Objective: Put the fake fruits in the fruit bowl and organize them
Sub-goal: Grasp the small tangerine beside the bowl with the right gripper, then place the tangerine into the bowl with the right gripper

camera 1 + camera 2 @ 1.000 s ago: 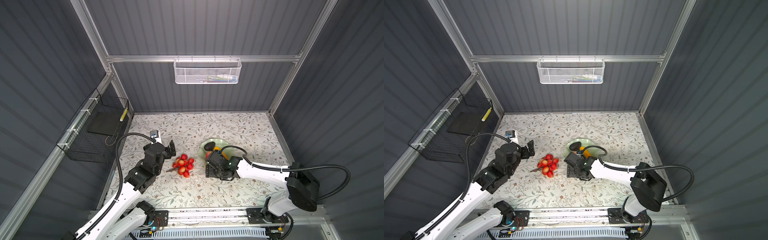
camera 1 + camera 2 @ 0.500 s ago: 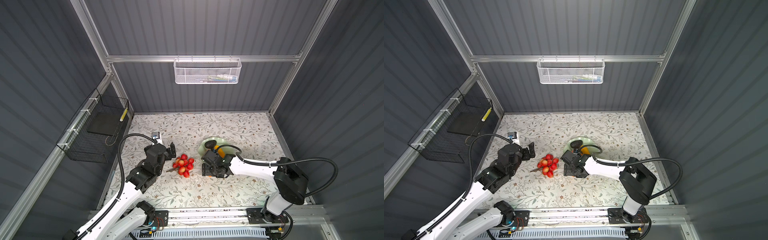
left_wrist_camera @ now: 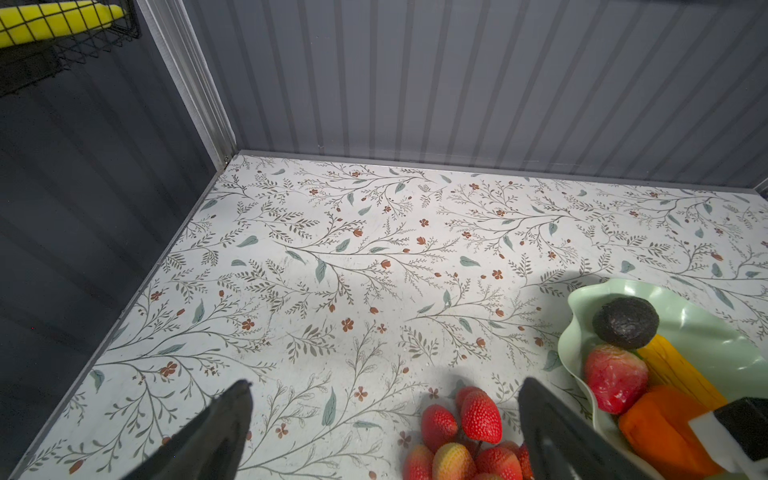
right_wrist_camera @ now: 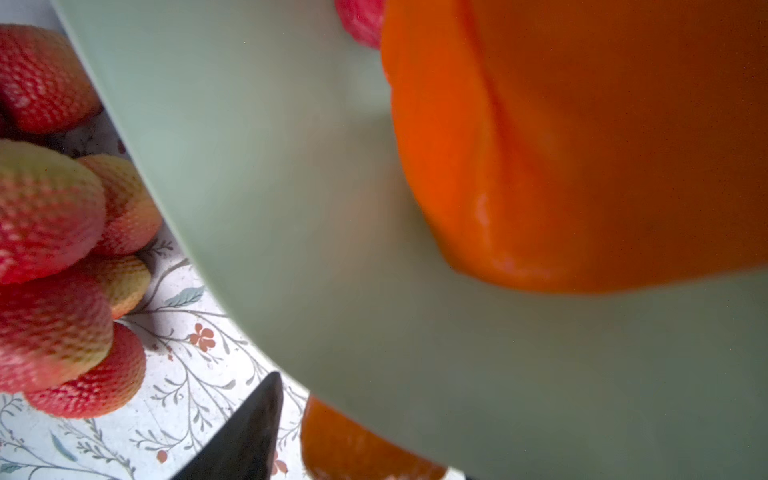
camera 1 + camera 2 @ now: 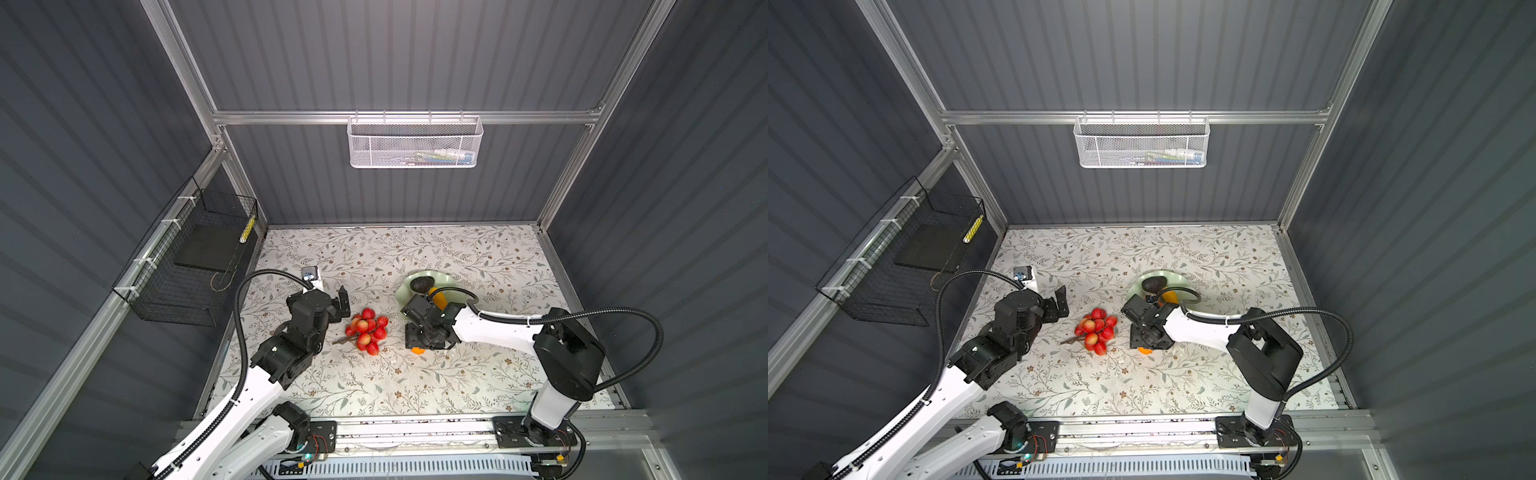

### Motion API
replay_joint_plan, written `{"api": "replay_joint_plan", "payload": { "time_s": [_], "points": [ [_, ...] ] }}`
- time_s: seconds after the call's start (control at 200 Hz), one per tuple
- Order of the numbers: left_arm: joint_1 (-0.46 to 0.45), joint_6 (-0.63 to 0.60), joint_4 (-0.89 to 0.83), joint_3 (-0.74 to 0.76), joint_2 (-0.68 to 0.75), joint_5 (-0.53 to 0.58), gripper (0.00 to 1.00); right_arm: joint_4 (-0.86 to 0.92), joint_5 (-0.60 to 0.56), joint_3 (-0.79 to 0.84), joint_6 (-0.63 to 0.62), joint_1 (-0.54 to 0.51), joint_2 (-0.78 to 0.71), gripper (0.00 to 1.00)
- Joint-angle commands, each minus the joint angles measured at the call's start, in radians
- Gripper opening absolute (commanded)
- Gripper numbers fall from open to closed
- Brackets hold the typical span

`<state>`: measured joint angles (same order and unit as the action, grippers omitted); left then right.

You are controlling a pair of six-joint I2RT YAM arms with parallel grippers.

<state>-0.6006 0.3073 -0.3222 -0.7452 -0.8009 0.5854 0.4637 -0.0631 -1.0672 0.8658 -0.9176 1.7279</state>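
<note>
Right tool [image 5: 427, 338] shifted left over orange [image 5: 418, 350], grip unclear; left tool [image 3: 386, 384] wide open; berry bunch [image 5: 365, 330] stem leftward.

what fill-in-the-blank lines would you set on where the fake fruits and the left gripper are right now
1. The red-berry bunch lies on the ___, outside the fruit bowl.
2. In the bowl, the dark fruit beside the red strawberry is the ___.
3. The jaws of the left gripper stand ___, holding nothing.
Missing words: table; avocado; open.
</note>
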Motion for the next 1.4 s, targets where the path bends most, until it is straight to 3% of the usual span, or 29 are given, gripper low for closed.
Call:
{"api": "replay_joint_plan", "payload": {
  "time_s": [0.0, 0.12, 0.515, 0.675, 0.785, 1.056, 1.216, 1.391],
  "points": [
    [0.001, -0.013, -0.021, 0.009, 0.023, 0.024, 1.00, 0.013, 0.017, -0.024, -0.019, -0.006, 0.006, 0.63],
    [0.001, -0.008, -0.031, 0.016, 0.035, 0.030, 1.00, 0.017, 0.026, -0.028, -0.024, -0.013, 0.007, 0.62],
    [0.001, 0.023, -0.067, 0.036, 0.068, 0.030, 1.00, 0.021, 0.048, -0.053, -0.043, -0.021, 0.022, 0.35],
    [0.001, 0.096, -0.120, 0.050, 0.081, 0.039, 1.00, 0.061, 0.035, -0.079, -0.066, -0.029, -0.091, 0.33],
    [0.001, 0.166, -0.135, 0.076, 0.076, -0.017, 1.00, 0.139, -0.036, -0.122, -0.112, -0.017, -0.192, 0.33],
    [0.001, 0.331, -0.210, 0.132, 0.062, -0.094, 1.00, 0.149, -0.124, -0.114, -0.273, 0.219, -0.325, 0.36],
    [0.001, 0.418, -0.241, 0.155, 0.083, -0.151, 1.00, 0.072, -0.139, -0.125, -0.369, 0.352, -0.252, 0.37],
    [0.002, 0.536, -0.256, 0.189, 0.109, -0.222, 0.99, 0.019, -0.126, -0.167, -0.442, 0.425, -0.111, 0.37]
  ]
}}
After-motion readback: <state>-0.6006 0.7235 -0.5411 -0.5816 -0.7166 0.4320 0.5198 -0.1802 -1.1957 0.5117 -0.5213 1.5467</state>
